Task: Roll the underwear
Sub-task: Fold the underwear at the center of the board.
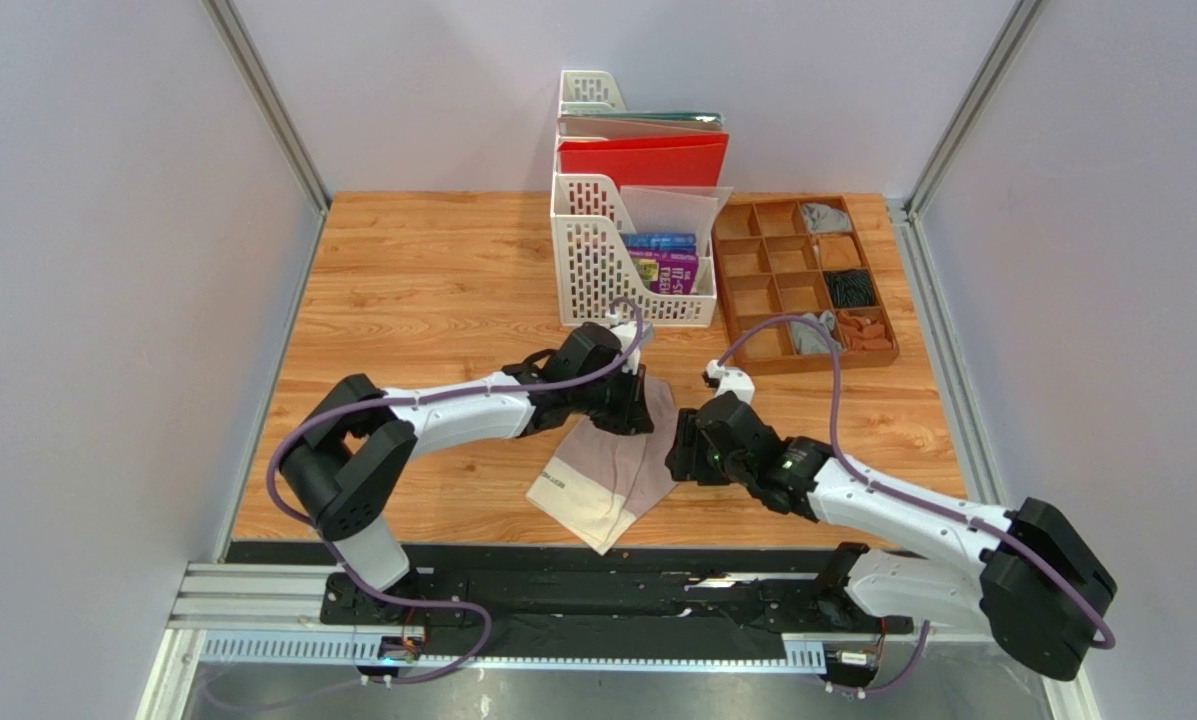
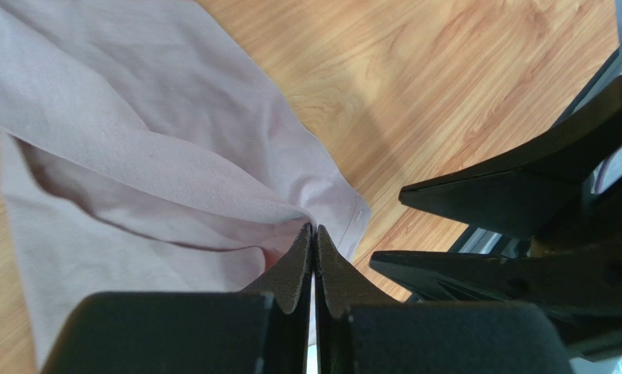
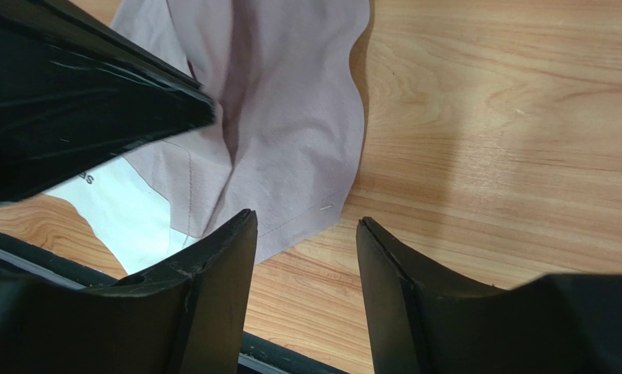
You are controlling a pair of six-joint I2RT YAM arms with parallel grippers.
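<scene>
Top: beyond the left claw (image 1: 642,413), a rack (image 1: 604,278) holds folders and books, and a tray (image 1: 809,363) holds small cloths.
Left wrist: the claw is pinched shut on the beige underwear (image 2: 134,156).
Right wrist: the right claw (image 3: 306,226) is half open and empty, with the underwear's corner at its left finger.

Bright, even light from above fills all three views, casting only soft, faint shadows on the wooden table (image 1: 439,285). The overhead view is sharp throughout. In the right wrist view a pale sheen streaks the glossy black left gripper (image 3: 201,109), close to the lens.
</scene>
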